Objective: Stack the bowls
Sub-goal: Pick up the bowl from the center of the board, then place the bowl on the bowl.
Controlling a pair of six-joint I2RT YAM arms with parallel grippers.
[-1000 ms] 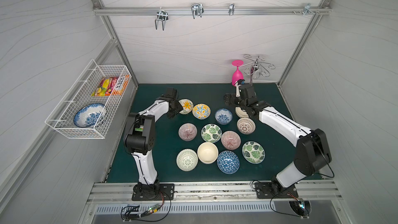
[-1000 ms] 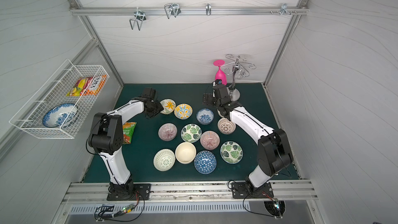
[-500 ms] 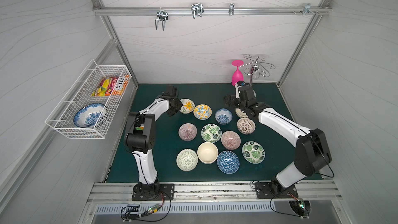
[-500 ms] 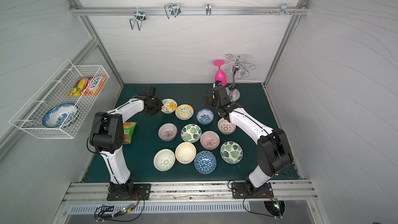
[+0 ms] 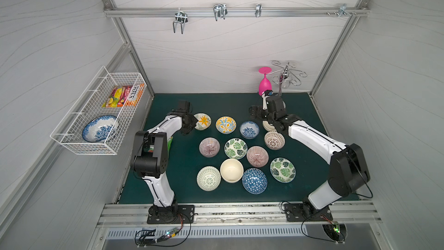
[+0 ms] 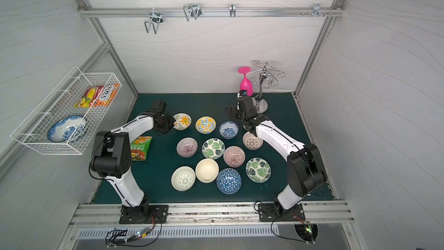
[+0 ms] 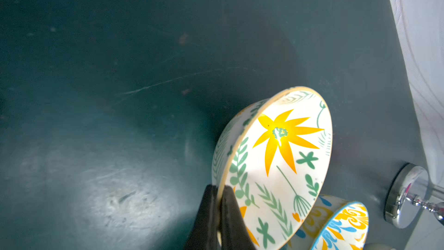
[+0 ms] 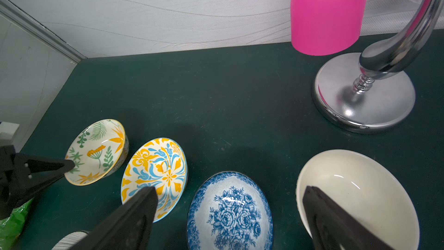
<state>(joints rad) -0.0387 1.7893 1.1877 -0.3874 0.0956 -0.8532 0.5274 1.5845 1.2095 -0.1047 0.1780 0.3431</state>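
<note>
The left jaws are pinched tight on the rim of the orange-flower bowl [image 7: 276,159], one finger inside and one outside. The step in hand looks like picking up a first bowl, since no bowl in plain sight sits inside another on the counter [image 7: 120,68]. Just beyond that bowl, on its side away from the jaws, lies the yellow-and-blue bowl [image 7: 341,224], a likely place to set it. The next move calls for a lift clear of the counter, a short carry across, and a level release, so the thin rim grip does not slip.

The right jaws are spread wide with nothing in them. One finger crosses the cream bowl [image 8: 355,188], and the blue rose bowl [image 8: 230,212] lies under the gap. Farther off is the chrome stand [image 8: 365,97] with a pink glass [image 8: 326,10].

Whether the gripped bowl's foot is off the counter I cannot tell. In both top views the wrist covers the left jaws, and the right arm covers most of the cream bowl.
</note>
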